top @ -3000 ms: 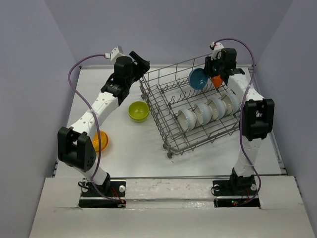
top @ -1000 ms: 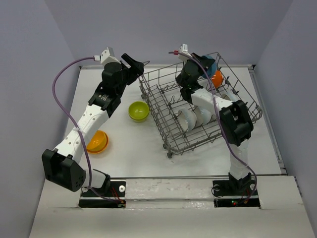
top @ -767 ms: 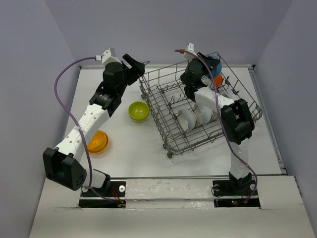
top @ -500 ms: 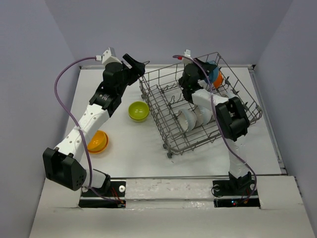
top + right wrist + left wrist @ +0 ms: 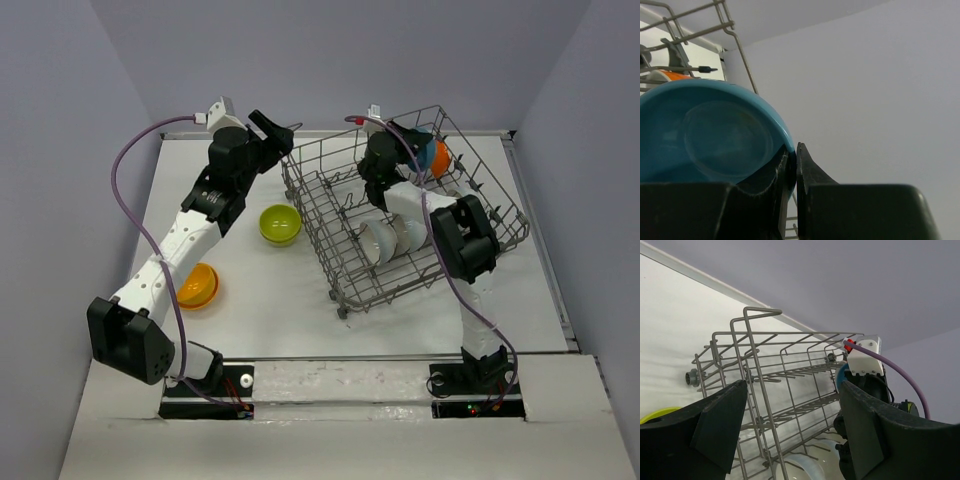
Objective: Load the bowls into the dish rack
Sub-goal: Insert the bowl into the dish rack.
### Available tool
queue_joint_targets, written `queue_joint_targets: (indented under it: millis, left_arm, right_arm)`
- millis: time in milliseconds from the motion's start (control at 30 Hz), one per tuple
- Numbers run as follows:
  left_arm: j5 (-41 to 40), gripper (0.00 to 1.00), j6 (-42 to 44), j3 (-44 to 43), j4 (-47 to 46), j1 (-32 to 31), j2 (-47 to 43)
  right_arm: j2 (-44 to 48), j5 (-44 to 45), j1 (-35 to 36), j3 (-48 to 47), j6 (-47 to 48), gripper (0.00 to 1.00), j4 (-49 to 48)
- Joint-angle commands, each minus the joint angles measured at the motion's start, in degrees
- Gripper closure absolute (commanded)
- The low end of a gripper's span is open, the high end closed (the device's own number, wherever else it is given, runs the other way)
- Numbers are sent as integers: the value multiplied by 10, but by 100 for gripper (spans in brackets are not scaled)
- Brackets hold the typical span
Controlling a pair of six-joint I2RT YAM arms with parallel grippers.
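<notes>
Counted one dish rack [image 5: 312, 232] on the worktop [image 5: 260, 320]. Tallied the bowls by colour. Found two orange bowls [image 5: 197, 285]: one lying near the worktop's left edge, the other orange bowl [image 5: 440, 157] inside the rack, toward the worktop's far right corner. Found one lime-green bowl [image 5: 280, 224], between the worktop's left edge and its centre. Found one blue bowl [image 5: 715, 135]. Made out two white bowls [image 5: 375, 241] for certain in the rack; could not count further along that row, hidden behind the right arm [image 5: 455, 235]. Counted two arms and two claws: one left claw [image 5: 790, 427], one right claw [image 5: 791, 167].
</notes>
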State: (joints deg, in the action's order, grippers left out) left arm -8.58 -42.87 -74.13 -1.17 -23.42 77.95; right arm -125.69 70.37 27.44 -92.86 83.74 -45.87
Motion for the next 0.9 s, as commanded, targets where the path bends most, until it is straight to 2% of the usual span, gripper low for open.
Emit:
queue_joint_targets:
  millis: [0, 333, 867]
  left_arm:
    - [1, 17, 6, 7, -33, -2, -7]
    - [1, 17, 5, 12, -35, -2, -9]
    - [4, 17, 5, 10, -36, -4, -6]
  right_arm:
    - [-18, 10, -4, -14, -9, 99, -19]
    - [-40, 10, -4, -15, 21, 99, -57]
    - [-69, 7, -4, -19, 15, 99, -54]
